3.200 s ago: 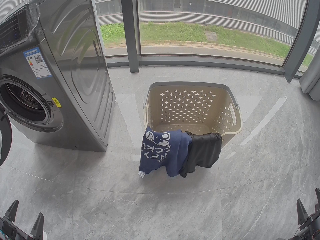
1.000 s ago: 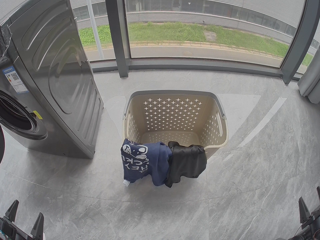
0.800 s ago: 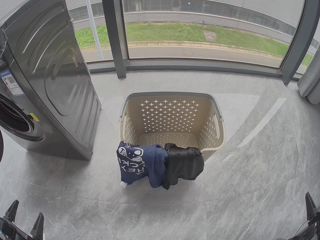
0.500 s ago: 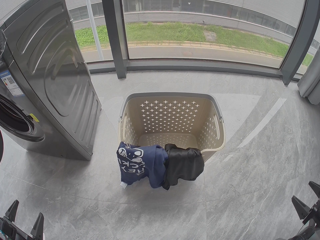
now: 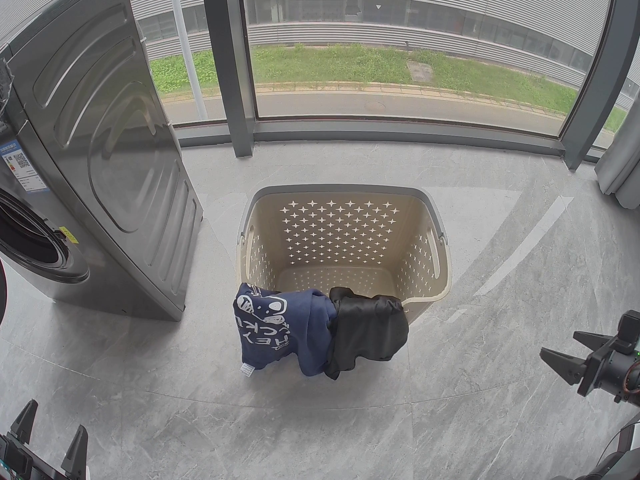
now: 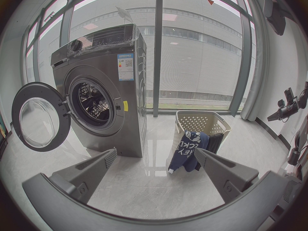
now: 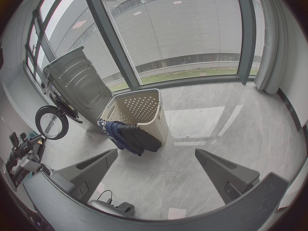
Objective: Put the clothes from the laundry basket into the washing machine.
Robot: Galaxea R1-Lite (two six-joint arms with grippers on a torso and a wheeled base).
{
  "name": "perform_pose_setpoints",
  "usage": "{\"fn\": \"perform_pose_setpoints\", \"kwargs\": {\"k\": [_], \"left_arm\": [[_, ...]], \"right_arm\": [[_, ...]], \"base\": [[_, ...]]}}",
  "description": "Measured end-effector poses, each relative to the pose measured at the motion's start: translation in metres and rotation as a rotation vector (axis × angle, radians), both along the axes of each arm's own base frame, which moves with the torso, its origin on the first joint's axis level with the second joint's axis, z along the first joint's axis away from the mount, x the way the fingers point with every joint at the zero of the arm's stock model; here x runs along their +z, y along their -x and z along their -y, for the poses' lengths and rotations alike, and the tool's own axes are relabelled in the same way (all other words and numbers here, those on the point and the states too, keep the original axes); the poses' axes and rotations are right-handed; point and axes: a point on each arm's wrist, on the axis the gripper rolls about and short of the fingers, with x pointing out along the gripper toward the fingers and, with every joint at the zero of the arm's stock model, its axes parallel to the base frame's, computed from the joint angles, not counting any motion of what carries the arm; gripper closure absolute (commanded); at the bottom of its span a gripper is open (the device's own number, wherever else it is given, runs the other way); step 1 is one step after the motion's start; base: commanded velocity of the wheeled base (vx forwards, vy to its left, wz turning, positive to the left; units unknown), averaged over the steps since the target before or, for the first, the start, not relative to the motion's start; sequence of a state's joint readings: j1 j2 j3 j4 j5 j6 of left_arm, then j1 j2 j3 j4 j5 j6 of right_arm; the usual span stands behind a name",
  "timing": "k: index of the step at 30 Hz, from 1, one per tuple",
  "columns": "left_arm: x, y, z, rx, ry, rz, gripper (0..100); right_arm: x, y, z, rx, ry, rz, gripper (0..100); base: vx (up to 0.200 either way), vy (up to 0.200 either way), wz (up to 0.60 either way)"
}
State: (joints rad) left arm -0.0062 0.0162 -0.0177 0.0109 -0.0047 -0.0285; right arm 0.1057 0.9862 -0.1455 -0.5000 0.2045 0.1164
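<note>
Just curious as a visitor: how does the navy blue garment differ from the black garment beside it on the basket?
The navy blue printed garment bears white lettering; the black garment is plain. The navy one hangs nearer the grey washing machine and reaches slightly lower, showing a small white tag; the black one shows none. Both drape over the beige plastic laundry basket's near rim, side by side.

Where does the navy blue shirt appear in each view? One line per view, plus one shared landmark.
Head view: the navy blue shirt hangs over the near rim of the laundry basket, left of the black garment.
Left wrist view: navy blue shirt over the basket's front, on the washing machine side.
Right wrist view: navy blue shirt on the rim, between washing machine and black garment.
Shared landmark: the laundry basket.
</note>
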Motion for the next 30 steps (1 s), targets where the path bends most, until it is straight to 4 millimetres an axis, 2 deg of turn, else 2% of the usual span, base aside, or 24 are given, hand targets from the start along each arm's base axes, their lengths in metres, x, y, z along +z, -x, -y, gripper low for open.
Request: {"fn": "perform_pose_setpoints", "kwargs": {"k": [3,10,17,30], "left_arm": [[0.000,0.000,0.000,0.000,0.000,0.000,0],[0.000,0.000,0.000,0.001,-0.001,0.000,0],[0.000,0.000,0.000,0.000,-0.001,0.000,0],[0.000,0.000,0.000,0.000,0.000,0.000,0]], "right_arm": [[-0.004,-0.017,-0.006,-0.009,-0.011,-0.031,0],[-0.022,-0.046,-0.021,-0.008,-0.003,-0.112,0],[-0.033,-0.066,-0.035,0.008,0.016,-0.137,0],[-0.050,-0.093,-0.078,0.040,0.003,-0.122,0]], "base": [[0.000,0.200,0.00],[0.000,0.000,0.00],[0.000,0.000,0.00],[0.000,0.000,0.00]]}}
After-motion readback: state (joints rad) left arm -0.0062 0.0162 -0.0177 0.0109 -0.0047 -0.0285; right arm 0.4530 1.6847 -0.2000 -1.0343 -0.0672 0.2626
